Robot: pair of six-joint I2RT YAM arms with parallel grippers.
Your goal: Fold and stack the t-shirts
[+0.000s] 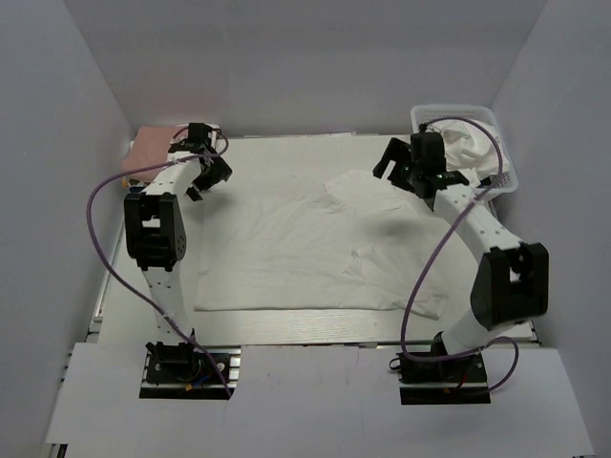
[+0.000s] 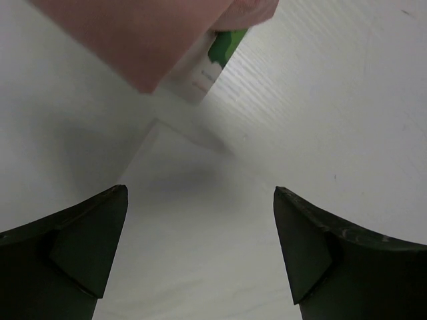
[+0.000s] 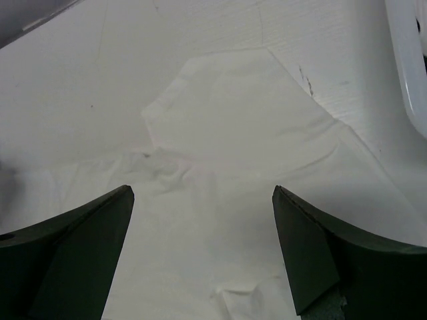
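Observation:
A white t-shirt (image 1: 305, 253) lies spread flat in the middle of the table, one sleeve (image 1: 368, 188) pointing to the back right. My right gripper (image 1: 393, 164) hovers open and empty over that sleeve; the right wrist view shows the wrinkled sleeve cloth (image 3: 227, 133) below the open gripper (image 3: 202, 190). My left gripper (image 1: 205, 179) is open and empty at the back left, over the shirt's corner. In the left wrist view the gripper (image 2: 200, 190) is over the white cloth. More white cloth (image 1: 470, 148) lies bundled in the basket.
A white lattice basket (image 1: 458, 111) stands at the back right; its rim (image 3: 408, 60) is close to my right gripper. A folded pink cloth (image 1: 158, 148) lies at the back left, with a white and green piece (image 2: 217, 57) showing under it. White walls enclose the table.

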